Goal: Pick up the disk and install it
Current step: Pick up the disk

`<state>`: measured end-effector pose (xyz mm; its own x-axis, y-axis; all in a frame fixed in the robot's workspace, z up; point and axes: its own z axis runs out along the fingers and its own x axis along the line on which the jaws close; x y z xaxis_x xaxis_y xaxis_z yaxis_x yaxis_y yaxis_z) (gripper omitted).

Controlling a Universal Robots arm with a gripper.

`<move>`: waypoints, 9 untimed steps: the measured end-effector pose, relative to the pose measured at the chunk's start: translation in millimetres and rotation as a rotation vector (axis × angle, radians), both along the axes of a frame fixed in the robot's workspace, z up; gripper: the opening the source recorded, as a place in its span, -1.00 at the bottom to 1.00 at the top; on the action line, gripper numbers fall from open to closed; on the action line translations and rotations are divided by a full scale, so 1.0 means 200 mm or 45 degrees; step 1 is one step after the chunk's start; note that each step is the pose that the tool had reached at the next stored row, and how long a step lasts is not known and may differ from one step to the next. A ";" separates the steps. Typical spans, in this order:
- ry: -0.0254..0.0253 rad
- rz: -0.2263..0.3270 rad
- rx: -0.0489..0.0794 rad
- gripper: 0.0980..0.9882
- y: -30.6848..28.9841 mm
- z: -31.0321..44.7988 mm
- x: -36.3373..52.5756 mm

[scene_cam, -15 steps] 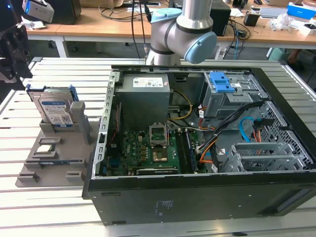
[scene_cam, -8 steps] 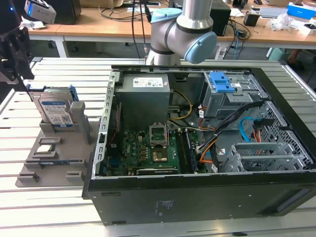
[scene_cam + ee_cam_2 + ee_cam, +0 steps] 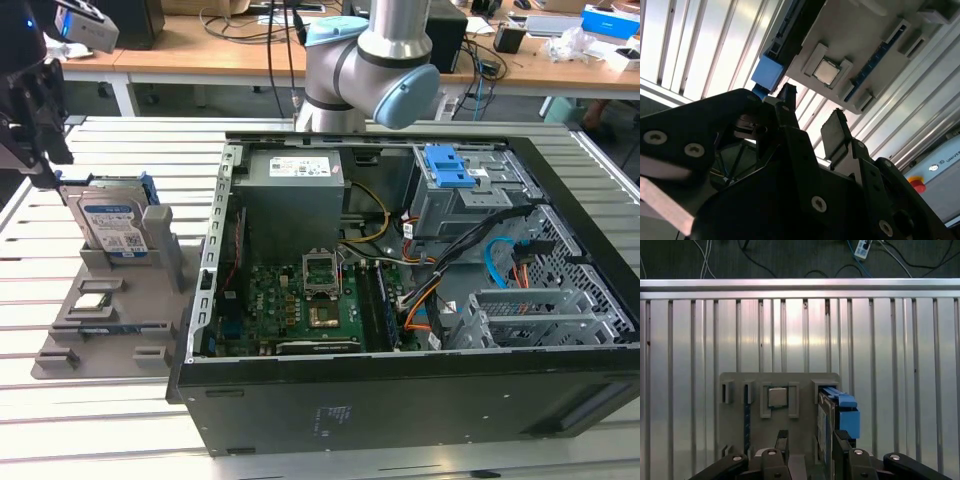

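While its two dark fingers [image 3: 782, 440] stand apart with nothing between them, the hand [image 3: 55, 168] hangs at the exterior view's left edge, pointing down over the table [image 3: 120, 150]. It sits just beside the upper corner of the disk [image 3: 112, 225]. Both wrist views look down past the fingertips, and in the first wrist view one finger overlaps the disk's thin edge [image 3: 826, 425]. Whether it touches cannot be told.

The disk stands upright in a slot of a grey holder [image 3: 150, 290] on the table. In the exterior view its white-and-blue label faces the camera and its blue bracket shows along its sides. Its lower part is sunk in the slot and hidden. In the first wrist view it appears edge-on, and in the second wrist view one blue corner [image 3: 767, 70] shows beside the hand's black body. A small square chip [image 3: 92, 300] lies flat in a recess of the same holder, near the disk.

Much of the hand is cut off by the exterior view's left edge, and the link joining it to the arm lies outside the picture. The arm's grey joint with pale blue caps [image 3: 375, 60] rises behind an open computer case [image 3: 400, 410] and is cut off at the top edge. The case lies on the table to the exterior view's right of the holder, well apart from the hand. Inside it, a blue latch [image 3: 447, 165] sits atop a grey metal cage [image 3: 440, 205], and cables cover part of the green board below.
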<state>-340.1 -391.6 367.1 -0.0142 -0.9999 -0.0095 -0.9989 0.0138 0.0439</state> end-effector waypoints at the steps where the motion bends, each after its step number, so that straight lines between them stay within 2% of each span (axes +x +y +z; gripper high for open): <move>1: -0.0001 0.000 0.000 -0.15 0.000 -0.002 0.001; 9: -0.0001 0.000 0.000 -0.15 0.000 -0.013 0.010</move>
